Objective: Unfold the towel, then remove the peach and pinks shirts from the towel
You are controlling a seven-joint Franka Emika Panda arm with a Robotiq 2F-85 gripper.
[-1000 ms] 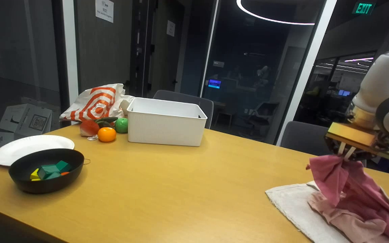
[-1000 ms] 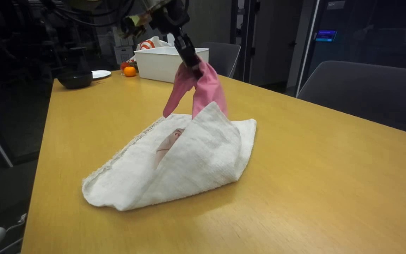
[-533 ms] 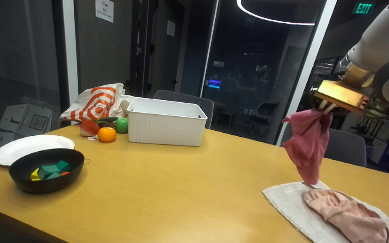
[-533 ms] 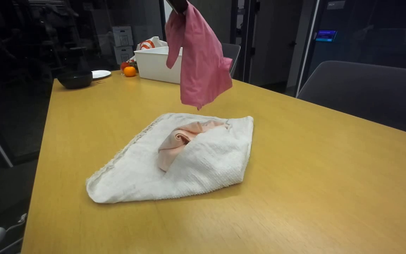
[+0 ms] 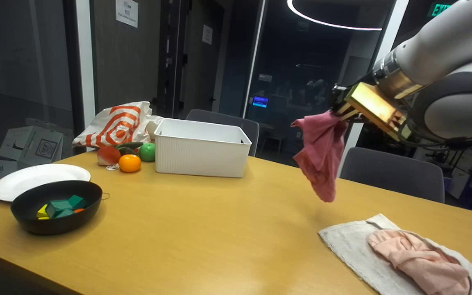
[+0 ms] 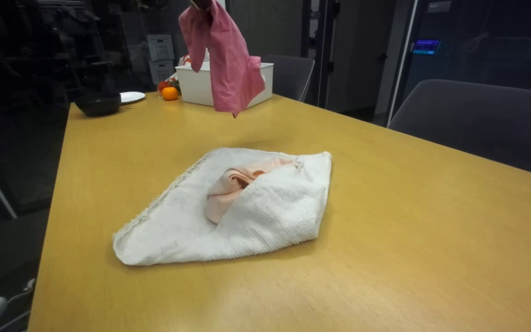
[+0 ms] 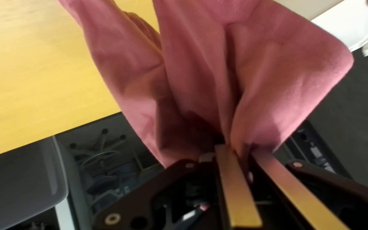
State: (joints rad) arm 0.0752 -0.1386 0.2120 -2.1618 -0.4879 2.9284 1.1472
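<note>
A pink cloth shirt hangs below the black two-fingered pincer, nearly closed on its top; folds obscure how deeply, and a shallow pinch may slip. Lower right of the pincer, an off-white woven towel, partly folded over a peach fabric shirt, could snag it.

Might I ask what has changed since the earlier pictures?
The claw, still gripping the pink shirt, has carried it up off the towel, toward the white bin. The towel's raised flap sagged, and more of the peach shirt shows. The bin and black bowl stayed put.
</note>
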